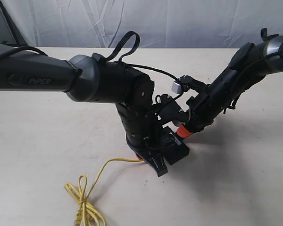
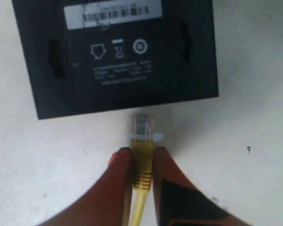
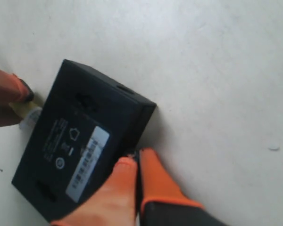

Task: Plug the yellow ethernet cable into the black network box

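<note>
The black network box (image 2: 118,56) lies flat on the table with its white label (image 2: 113,14) facing up. My left gripper (image 2: 143,153) is shut on the yellow ethernet cable (image 2: 142,165) just behind its clear plug (image 2: 143,126). The plug points at the box's near side, a short gap away. The rest of the cable (image 1: 87,197) trails in loops toward the table's front. My right gripper (image 3: 137,157) is shut, its orange fingertips pressed against the box (image 3: 80,141) at the opposite side. The box (image 1: 177,148) sits between both grippers.
The left arm's dark body (image 1: 108,80) hangs over the table's middle and hides much of the box. The right arm (image 1: 236,75) reaches in from the back right. A white curtain (image 1: 179,19) closes off the back.
</note>
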Controlling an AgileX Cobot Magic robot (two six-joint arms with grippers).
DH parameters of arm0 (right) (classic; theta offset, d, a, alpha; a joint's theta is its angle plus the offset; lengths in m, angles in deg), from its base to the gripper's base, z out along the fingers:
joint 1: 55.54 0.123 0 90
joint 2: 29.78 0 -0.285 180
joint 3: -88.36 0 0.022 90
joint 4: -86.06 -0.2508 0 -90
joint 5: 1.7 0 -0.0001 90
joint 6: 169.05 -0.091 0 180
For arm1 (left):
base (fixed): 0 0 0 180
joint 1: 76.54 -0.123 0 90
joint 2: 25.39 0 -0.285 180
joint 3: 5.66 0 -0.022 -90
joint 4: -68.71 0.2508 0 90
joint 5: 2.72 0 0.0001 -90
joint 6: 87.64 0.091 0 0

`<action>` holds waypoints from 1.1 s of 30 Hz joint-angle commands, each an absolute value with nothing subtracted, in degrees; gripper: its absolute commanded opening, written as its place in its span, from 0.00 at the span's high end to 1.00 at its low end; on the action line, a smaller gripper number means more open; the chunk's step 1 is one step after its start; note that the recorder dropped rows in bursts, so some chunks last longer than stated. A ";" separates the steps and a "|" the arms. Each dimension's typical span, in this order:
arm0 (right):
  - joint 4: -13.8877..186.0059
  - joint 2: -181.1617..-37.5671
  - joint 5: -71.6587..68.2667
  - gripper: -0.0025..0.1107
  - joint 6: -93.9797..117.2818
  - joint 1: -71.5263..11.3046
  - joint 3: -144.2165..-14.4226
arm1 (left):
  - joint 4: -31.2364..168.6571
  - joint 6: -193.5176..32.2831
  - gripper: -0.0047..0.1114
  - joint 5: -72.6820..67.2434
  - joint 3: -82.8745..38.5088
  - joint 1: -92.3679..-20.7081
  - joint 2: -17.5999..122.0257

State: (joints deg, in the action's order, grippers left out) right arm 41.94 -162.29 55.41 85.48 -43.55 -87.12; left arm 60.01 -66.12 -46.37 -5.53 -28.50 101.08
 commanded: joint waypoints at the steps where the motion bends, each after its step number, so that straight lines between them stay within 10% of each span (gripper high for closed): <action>1: 42.27 -163.06 54.00 0.99 85.70 -43.47 -86.67 | 60.26 -68.18 0.96 -44.75 -5.25 -28.36 101.01; 33: 44.34 -163.06 58.09 0.99 84.63 -43.47 -86.67 | 62.05 -69.58 0.96 -41.58 -5.25 -28.68 101.01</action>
State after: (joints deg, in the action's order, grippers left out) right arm 42.27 -162.29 56.59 84.60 -43.55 -87.12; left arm 61.61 -69.00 -43.93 -5.53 -28.50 101.08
